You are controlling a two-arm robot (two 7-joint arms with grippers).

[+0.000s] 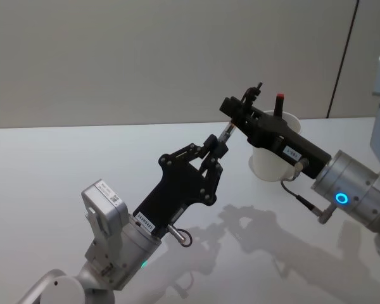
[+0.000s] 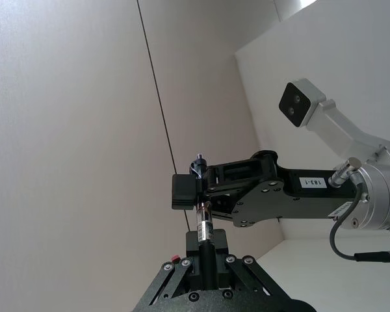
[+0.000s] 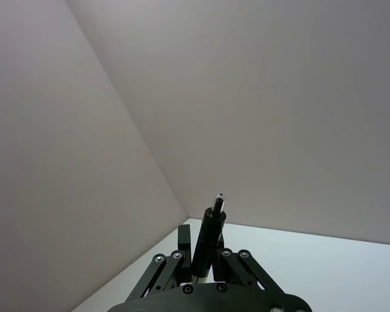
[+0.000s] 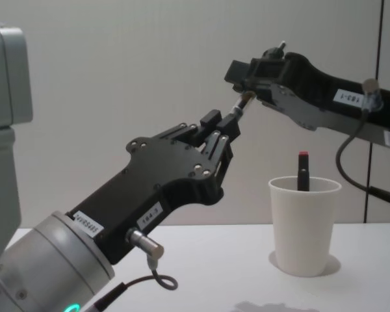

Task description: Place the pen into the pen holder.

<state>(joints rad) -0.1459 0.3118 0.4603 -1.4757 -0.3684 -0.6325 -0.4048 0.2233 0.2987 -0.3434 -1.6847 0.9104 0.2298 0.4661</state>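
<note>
— Above the smooth white bench (image 1: 82,158), what holds the pen (image 4: 239,106)?
— Both. The left tool (image 1: 219,147) clamps its dark lower end, and the right tool (image 1: 240,109) is closed on its upper end.
— And the pen holder (image 4: 304,224)?
— A tapered white paper cup, standing under the right tool, with a red-tipped pen (image 4: 303,170) inside.

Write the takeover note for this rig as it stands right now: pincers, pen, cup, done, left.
Left pincer: shut on the pen, raised above the table.
Right pincer: closed on the pen's other end, to the left of the pen holder and higher.
The pen spans both pincers in mid-air, a handover under way.
Pen holder: upright on the table, already holding a red-capped pen.
Done: pen lifted.
Left: one pincer releases, the other drops the pen into the holder.
</note>
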